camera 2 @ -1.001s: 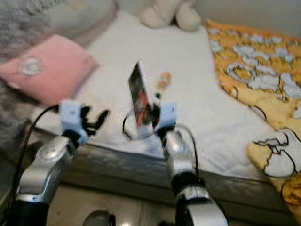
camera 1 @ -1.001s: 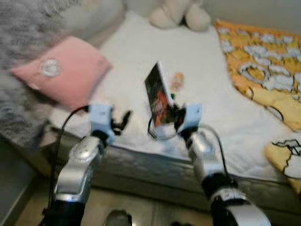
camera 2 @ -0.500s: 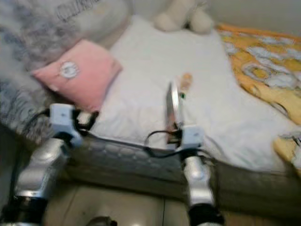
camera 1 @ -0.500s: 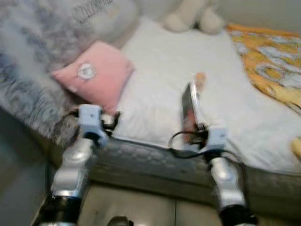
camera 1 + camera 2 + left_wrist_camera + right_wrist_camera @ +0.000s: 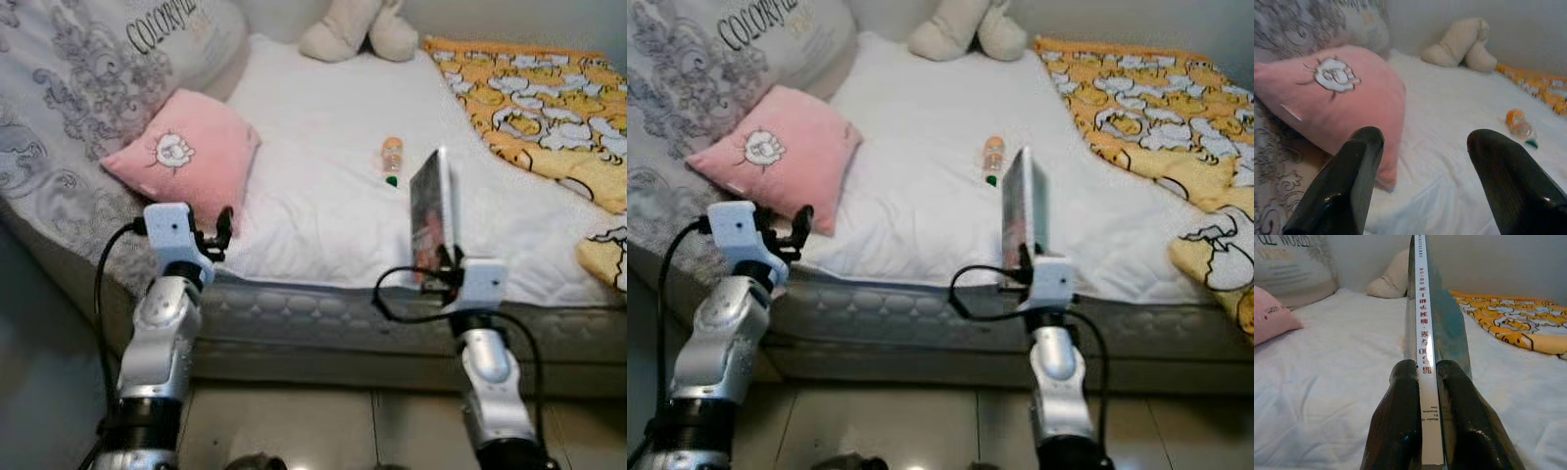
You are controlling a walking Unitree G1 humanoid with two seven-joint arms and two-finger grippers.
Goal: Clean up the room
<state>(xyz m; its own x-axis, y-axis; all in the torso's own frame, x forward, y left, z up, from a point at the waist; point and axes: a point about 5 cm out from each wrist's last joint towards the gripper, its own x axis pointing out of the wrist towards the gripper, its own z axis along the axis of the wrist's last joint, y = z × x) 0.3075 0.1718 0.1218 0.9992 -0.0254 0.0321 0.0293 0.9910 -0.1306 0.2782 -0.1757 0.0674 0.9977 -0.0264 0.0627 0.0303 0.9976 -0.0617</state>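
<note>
My right gripper [image 5: 443,269] is shut on a thin book [image 5: 432,213], held upright on edge above the front edge of the bed; in the right wrist view its white spine [image 5: 1424,347] runs between the two black fingers [image 5: 1400,421]. My left gripper [image 5: 223,227] is open and holds nothing, hovering at the bed's front edge just in front of a pink pillow [image 5: 186,157]. The left wrist view has both fingers [image 5: 1347,181] spread wide with the pink pillow [image 5: 1332,98] beyond. A small orange bottle [image 5: 392,160] lies on the white sheet.
A white mattress [image 5: 323,147] spans the view, its grey quilted side [image 5: 323,313] facing me. A grey patterned pillow [image 5: 98,69] lies at the left, a beige plush toy [image 5: 358,29] at the far end, a yellow patterned blanket [image 5: 539,108] at the right. Tiled floor [image 5: 294,431] lies below.
The camera has swung and settled, so the picture is sharp. My right gripper has turned the book from slanted to nearly edge-on and carried it rightward. The left gripper stays open near the pink pillow.
</note>
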